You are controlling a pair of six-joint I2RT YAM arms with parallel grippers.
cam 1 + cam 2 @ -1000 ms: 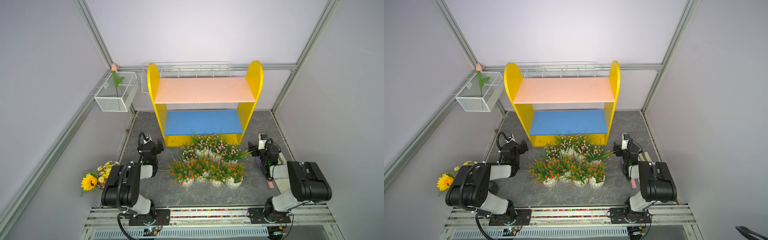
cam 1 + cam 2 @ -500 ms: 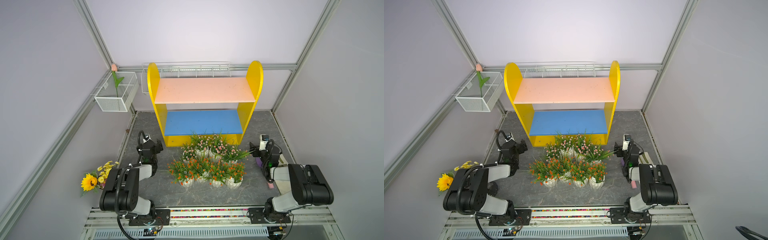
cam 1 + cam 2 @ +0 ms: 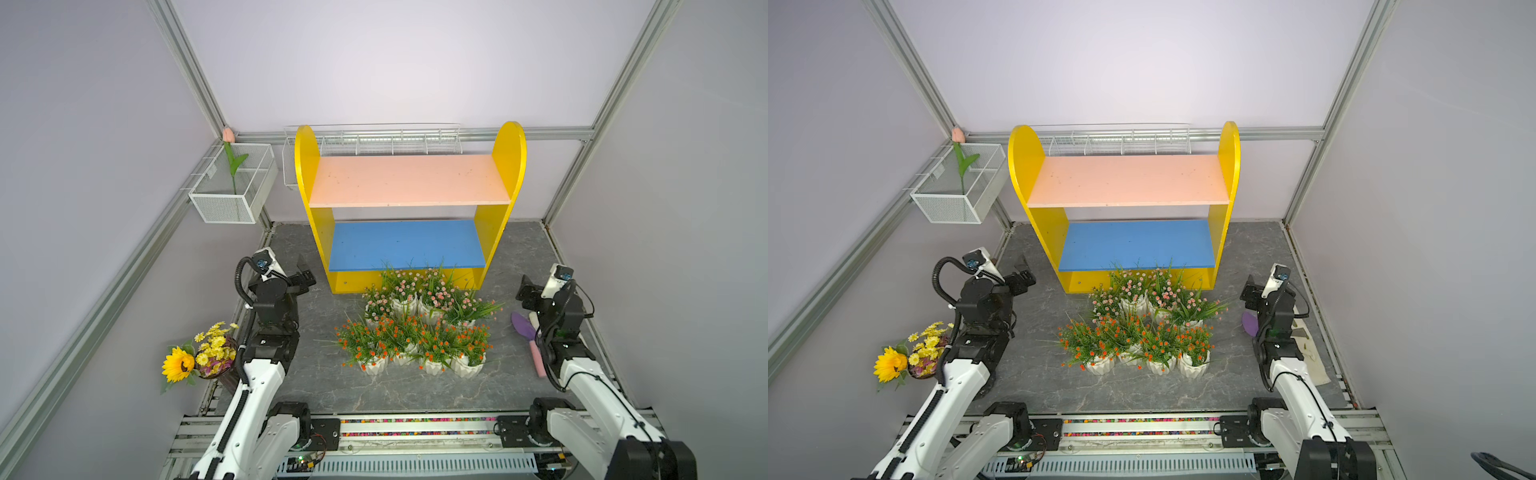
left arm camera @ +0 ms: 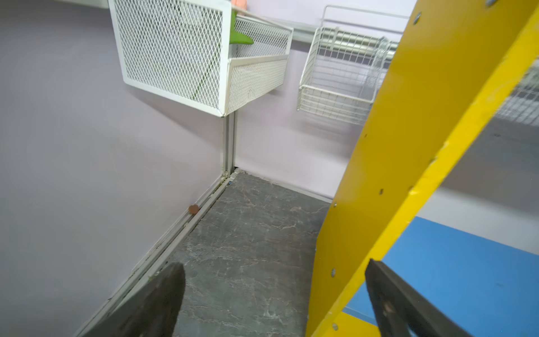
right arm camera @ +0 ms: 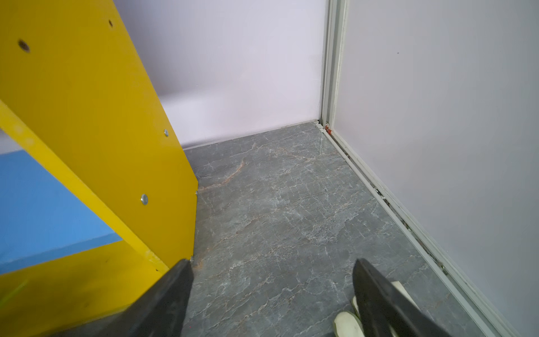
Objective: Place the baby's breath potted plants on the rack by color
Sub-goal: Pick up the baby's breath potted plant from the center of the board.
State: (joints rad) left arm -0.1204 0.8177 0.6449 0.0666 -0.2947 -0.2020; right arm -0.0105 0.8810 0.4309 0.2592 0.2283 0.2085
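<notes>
1. All eight potted plants (image 3: 409, 332) sat bunched on the grey floor (image 3: 332, 386) right in front of the rack (image 3: 305, 174). The pink ones (image 3: 434, 291) were nearest it and the orange ones (image 3: 432, 345) one row further out. The pink board (image 3: 409, 180) and blue board (image 3: 405, 245) were both bare, so we figured the sorting hadn't started.
2. The left gripper (image 3: 306, 272) hung spread wide with nothing in it, off the rack's left end. The right gripper (image 3: 525, 291) was the same deal off the right end. Both were well apart from the pots.
3. Our biggest worry was the crowding. The pots touched and the sprigs tangled across neighbours, so lifting one could have dragged or tipped the one beside it.
4. From above, the leaves hid most of the pink row's pots. A grab landing on sprigs instead of the pot would probably have slipped.
5. The blue board sat tucked under the pink one, and the sprigs looked tall. Going in too high could have snagged them on the pink board's edge and toppled the pot.
6. Where the rows met, orange and pink blooms overlapped, so picking the wrong colour looked easy.
7. Side stuff: the sunflower vase (image 3: 208, 357) stood just beside the left arm (image 3: 266, 365), and a purple thing (image 3: 523, 326) lay by the right arm (image 3: 582, 374). A wide swing could have knocked either.
</notes>
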